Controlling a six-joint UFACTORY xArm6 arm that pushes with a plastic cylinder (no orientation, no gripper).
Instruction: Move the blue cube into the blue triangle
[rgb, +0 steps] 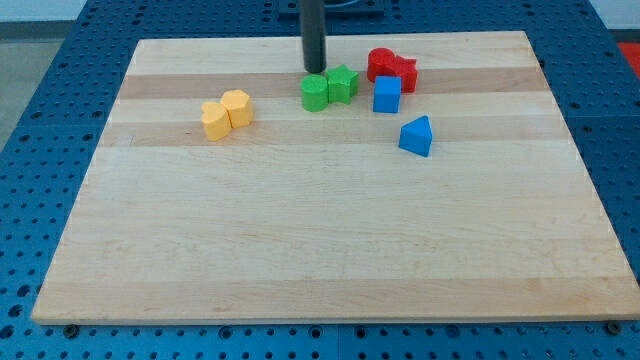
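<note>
The blue cube (387, 95) sits on the wooden board (320, 230) near the view's top, right of centre. The blue triangle (417, 136) lies just below and to the right of it, a short gap apart. My tip (315, 70) is at the view's top centre, left of the blue cube, just above the green cylinder (315, 93). A green star (343, 84) lies between my tip and the blue cube.
Two red blocks (392, 68) sit together just above the blue cube. Two yellow blocks (226, 113) sit together at the view's left. The board rests on a blue perforated table.
</note>
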